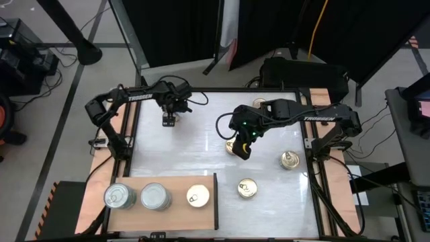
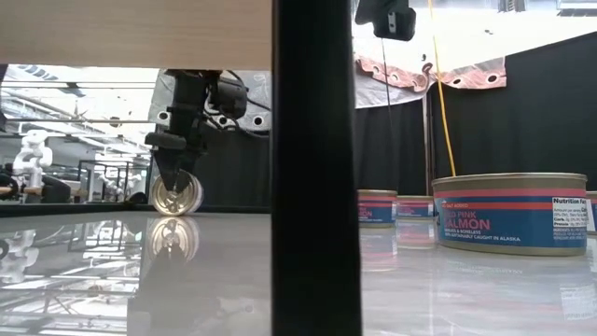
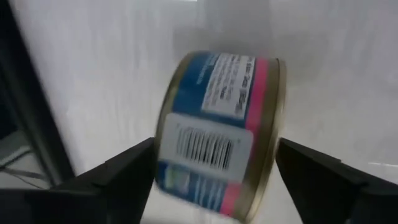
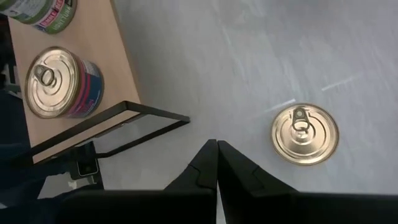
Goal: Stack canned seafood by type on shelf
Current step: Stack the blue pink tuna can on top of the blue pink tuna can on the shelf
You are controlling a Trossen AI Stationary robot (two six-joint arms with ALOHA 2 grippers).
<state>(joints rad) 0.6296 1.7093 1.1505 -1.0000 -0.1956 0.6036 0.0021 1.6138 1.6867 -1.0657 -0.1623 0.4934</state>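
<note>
My left gripper (image 1: 169,121) is at the table's far left, closing on a blue-and-pink-labelled tin (image 3: 217,130) that stands on edge (image 2: 177,196). My right gripper (image 1: 242,146) hangs shut above mid-table (image 4: 216,144), beside a gold-lidded tin (image 4: 305,134) that lies flat and untouched. Three more gold-lidded tins (image 1: 290,160) (image 1: 247,189) lie flat on the white table. The raised wooden shelf (image 1: 175,212) at the near left carries two silver-lidded tins (image 1: 119,196) (image 1: 156,196) and one gold-lidded tin (image 1: 197,197), each resting on its flat base. My left gripper has the tin between its two open fingers (image 3: 134,171), one beside each flat face, with the labelled side wall (image 3: 211,143) turned toward the wrist camera. The fingers come from above, pointing down. The tin stands on edge, a little tilted, its lower rim (image 2: 177,214) at the tabletop; whether it touches, I cannot tell.
The shelf has a dark frame and post (image 2: 312,168) at its right end (image 1: 216,198). Bare board lies between the shelf's tins and its front edge. White tabletop (image 1: 181,158) stretches between the two grippers. Black curtains and cables stand beyond the far edge.
</note>
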